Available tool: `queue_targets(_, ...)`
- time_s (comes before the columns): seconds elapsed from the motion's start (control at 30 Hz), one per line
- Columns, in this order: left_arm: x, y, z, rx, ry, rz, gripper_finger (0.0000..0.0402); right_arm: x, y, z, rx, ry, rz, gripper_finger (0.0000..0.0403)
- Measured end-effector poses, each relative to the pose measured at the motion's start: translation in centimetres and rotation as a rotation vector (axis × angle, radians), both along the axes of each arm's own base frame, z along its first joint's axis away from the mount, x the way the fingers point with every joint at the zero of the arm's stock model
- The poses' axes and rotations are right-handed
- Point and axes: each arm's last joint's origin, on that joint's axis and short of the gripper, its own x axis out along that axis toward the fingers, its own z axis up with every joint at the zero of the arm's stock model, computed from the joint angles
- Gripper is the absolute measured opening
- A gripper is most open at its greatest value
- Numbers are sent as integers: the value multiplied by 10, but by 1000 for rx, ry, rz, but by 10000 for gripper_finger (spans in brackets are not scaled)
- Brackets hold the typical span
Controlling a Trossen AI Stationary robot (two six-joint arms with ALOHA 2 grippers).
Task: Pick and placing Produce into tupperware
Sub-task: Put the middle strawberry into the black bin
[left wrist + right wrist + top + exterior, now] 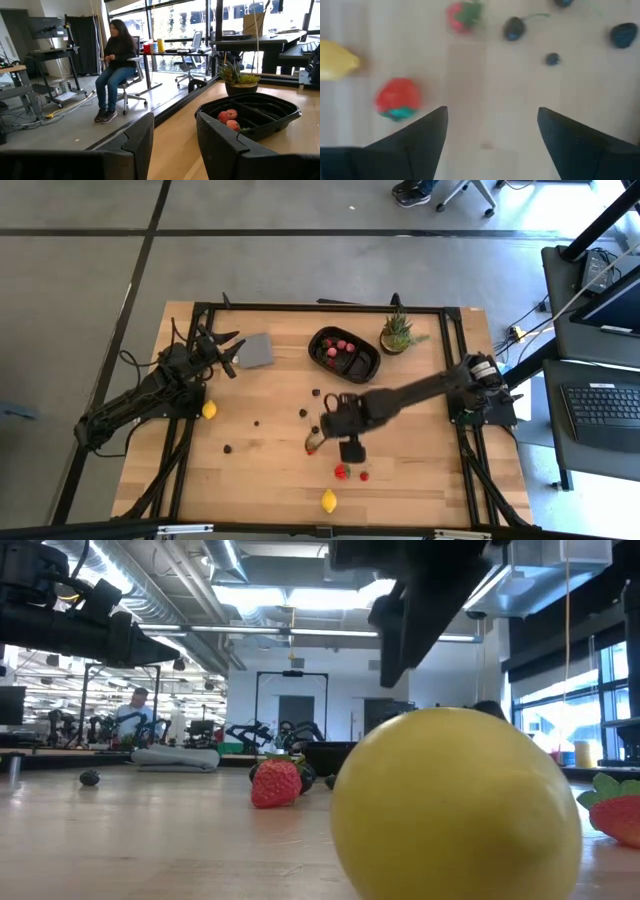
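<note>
My right gripper hovers lower centre of the high view, fingers wide apart and empty; the left gripper, mostly closed, waits upper left. Strawberries lie on the counter just below; the tupperware sits upper centre. They look light, hard and slick, so I'd pinch across the middle.

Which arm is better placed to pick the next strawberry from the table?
Probably the right: its open gripper hangs near the strawberries. The left gripper waits far away by the grey square.
</note>
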Motion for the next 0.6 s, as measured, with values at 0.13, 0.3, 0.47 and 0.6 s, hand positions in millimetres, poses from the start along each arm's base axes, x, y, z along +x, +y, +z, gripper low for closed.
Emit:
queue_targets(0.13, 0, 0, 0, 0, 0, 0, 140, -5, 31, 2, 44, -56, -4, 309)
queue_targets(0.3, 0, 0, 0, 0, 0, 0, 140, -7, 57, 5, 20, -178, 33, 309)
queue_targets(0.47, 0, 0, 0, 0, 0, 0, 140, -10, 67, -4, -39, -247, 89, 309)
queue_targets(0.6, 0, 0, 0, 0, 0, 0, 140, -14, 68, -22, -36, -248, 94, 309)
